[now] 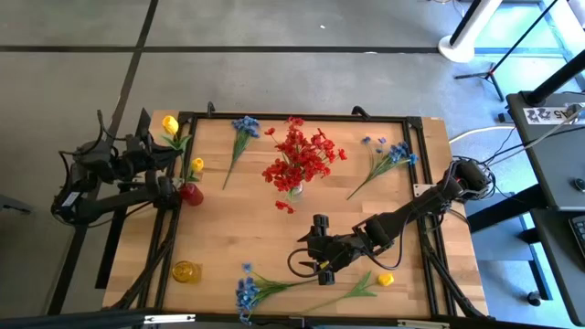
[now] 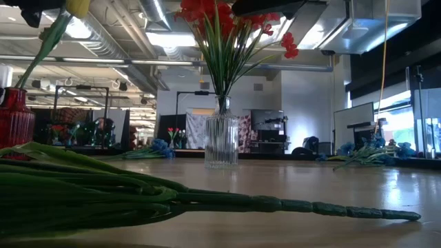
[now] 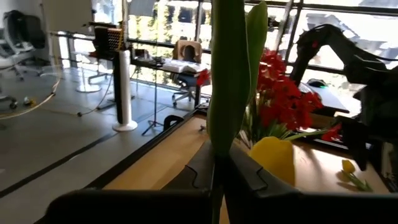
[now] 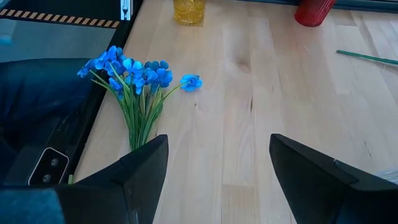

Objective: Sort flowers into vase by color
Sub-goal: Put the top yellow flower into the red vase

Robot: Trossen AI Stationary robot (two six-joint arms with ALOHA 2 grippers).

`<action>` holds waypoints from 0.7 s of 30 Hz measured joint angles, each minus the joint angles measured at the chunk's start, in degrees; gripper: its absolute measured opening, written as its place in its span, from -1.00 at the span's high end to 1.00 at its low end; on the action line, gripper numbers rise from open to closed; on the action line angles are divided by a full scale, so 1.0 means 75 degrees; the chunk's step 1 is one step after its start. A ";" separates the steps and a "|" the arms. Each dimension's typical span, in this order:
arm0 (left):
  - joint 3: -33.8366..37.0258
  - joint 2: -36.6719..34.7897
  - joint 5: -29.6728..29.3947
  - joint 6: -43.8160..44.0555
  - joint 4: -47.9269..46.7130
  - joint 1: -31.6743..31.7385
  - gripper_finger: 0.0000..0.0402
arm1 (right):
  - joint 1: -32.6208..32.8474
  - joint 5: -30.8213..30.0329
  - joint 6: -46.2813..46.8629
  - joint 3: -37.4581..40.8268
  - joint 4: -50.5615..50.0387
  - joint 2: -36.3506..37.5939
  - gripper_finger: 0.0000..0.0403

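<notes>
**A:** so what do the flowers look like?

**B:** thin green stems, small blooms. Red bunch [image 1: 300, 160] stands in a clear ribbed vase [image 2: 221, 141] mid-table, with 1 red bloom hanging out in front of it. 3 blue sprays lie flat: 1 at the far edge [image 1: 241, 131], 1 at the far right [image 1: 388, 157], 1 near the front edge [image 1: 248, 291]. Yellow ones are single round blooms: 1 at the far left corner [image 1: 170, 124], 1 in the red vase, 1 near the front right [image 1: 385, 279].

**A:** other containers?

**B:** a red vase [image 1: 190, 193] on the left side and a yellow vase [image 1: 184, 271] at the front left. The yellow vase looks like it has nothing in it; the red vase has a yellow flower in it.

**A:** grippers?

**B:** left gripper [image 3: 219, 168] is closed tight on a yellow flower [image 1: 196, 165] by its green stem, right above the red vase. Right gripper [image 4: 217, 168] is spread wide, holding nothing, well above the front of the table, with the front blue spray just ahead of its fingers [image 4: 140, 168].
</notes>
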State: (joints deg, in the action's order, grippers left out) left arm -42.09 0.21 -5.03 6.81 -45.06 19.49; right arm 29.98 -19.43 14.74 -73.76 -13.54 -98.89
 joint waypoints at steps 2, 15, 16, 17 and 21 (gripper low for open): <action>0.0000 0.0000 -0.0056 0.0049 0.0003 0.0000 0.94 | 0.0001 0.0001 0.0000 0.0000 -0.0001 0.0000 -0.39; 0.0461 0.0000 0.0262 0.0685 0.1126 -0.0001 0.94 | 0.0000 0.0001 -0.0003 0.0000 -0.0003 0.0000 -0.39; 0.0533 0.0000 0.0265 0.0778 0.1390 0.0000 0.94 | 0.0000 0.0001 -0.0003 0.0000 -0.0006 0.0000 -0.39; 0.0615 -0.0003 0.0255 0.0875 0.1639 0.0000 0.94 | 0.0000 0.0001 -0.0003 0.0000 -0.0003 0.0000 -0.39; 0.0917 0.0000 0.0266 0.1240 0.1938 0.0000 0.94 | 0.0009 0.0029 0.0026 0.0000 -0.0009 0.0000 -0.39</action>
State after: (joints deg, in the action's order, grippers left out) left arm -35.21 0.21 -3.03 16.11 -30.53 19.49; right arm 30.04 -19.20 14.94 -73.76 -13.61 -98.89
